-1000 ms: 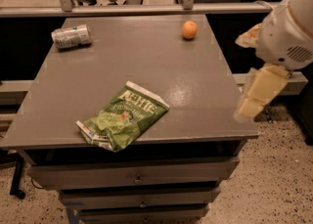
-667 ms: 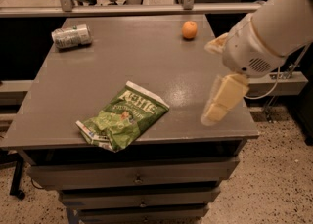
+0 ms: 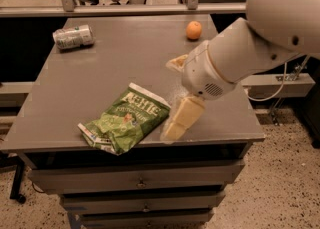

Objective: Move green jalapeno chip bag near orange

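Observation:
The green jalapeno chip bag (image 3: 125, 120) lies crumpled near the front edge of the grey table (image 3: 125, 58), left of centre. The orange (image 3: 194, 29) sits at the far right of the tabletop, well away from the bag. My gripper (image 3: 169, 100) hangs over the table just right of the bag, on the end of the white arm that comes in from the upper right. Its cream fingers (image 3: 181, 118) are spread apart and hold nothing. The lower finger points down towards the front edge, close beside the bag's right side.
A silver-grey drink can (image 3: 73, 36) lies on its side at the far left of the table. Drawers (image 3: 140, 183) sit under the tabletop. A metal rail and office chairs stand behind the table. Speckled floor lies to the right.
My arm has swung left across the table, from beyond its right edge to just beside the bag. The bag, the orange and the can have not moved.

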